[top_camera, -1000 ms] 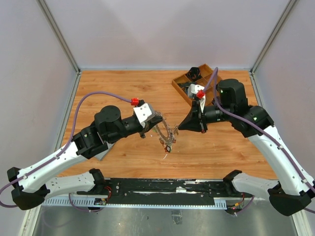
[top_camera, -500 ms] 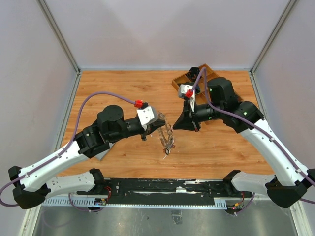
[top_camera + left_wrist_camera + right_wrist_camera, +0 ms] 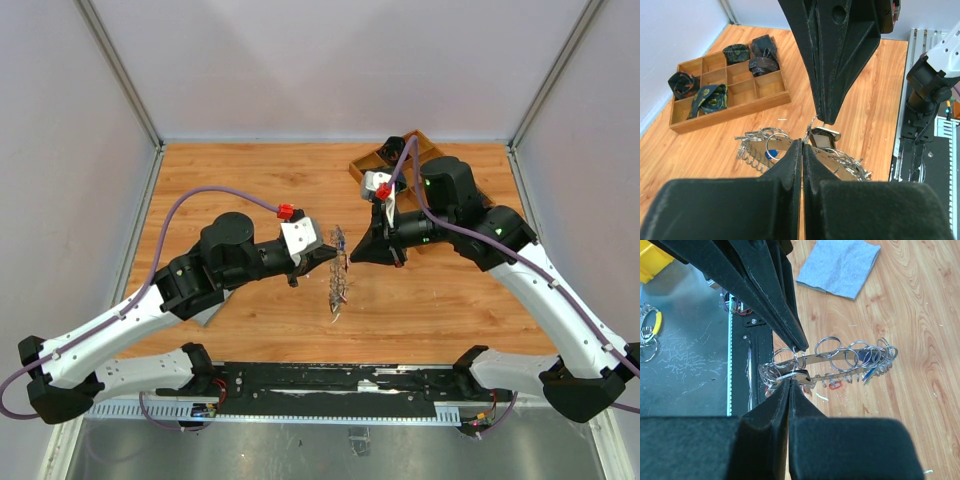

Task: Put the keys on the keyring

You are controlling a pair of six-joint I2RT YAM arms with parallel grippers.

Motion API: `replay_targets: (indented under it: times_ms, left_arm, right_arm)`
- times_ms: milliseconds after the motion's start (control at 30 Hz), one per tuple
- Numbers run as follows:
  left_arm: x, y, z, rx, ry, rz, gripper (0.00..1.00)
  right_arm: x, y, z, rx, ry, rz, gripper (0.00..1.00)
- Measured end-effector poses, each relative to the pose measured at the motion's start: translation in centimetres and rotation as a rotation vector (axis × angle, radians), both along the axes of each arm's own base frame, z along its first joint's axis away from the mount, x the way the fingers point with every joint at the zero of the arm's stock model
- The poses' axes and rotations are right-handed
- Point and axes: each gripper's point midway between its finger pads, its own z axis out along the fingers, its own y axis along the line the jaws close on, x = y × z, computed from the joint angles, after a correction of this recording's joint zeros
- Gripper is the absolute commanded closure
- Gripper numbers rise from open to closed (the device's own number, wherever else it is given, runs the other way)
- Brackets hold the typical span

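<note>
The keyring (image 3: 340,268) is a shiny silver band full of little round loops and keys, with tiny blue and red tags. It is held up over the middle of the wooden desk (image 3: 230,180). My left end effector (image 3: 802,142) is pinched shut on it. My right end effector (image 3: 790,381) is shut too, I think on one key (image 3: 799,374). A wooden tray (image 3: 730,114) with small boxes holds dark rolled cloth.

Scene is lit bright & even from overhead; only soft shadows are cast on wooden table (image 3: 250,180). Small glints are seen on keyring (image 3: 830,358). Wrist views' near foreground is blurred.
</note>
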Motion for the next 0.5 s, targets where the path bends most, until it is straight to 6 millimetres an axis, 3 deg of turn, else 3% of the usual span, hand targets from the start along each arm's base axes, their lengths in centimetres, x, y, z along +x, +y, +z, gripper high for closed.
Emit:
replay_targets:
  times_ms: [500]
  left_arm:
    - [0.0, 0.1, 0.0, 0.003, -0.002, 0.001, 0.99]
  right_arm:
    - [1.2, -0.3, -0.5, -0.033, -0.017, -0.072, 0.99]
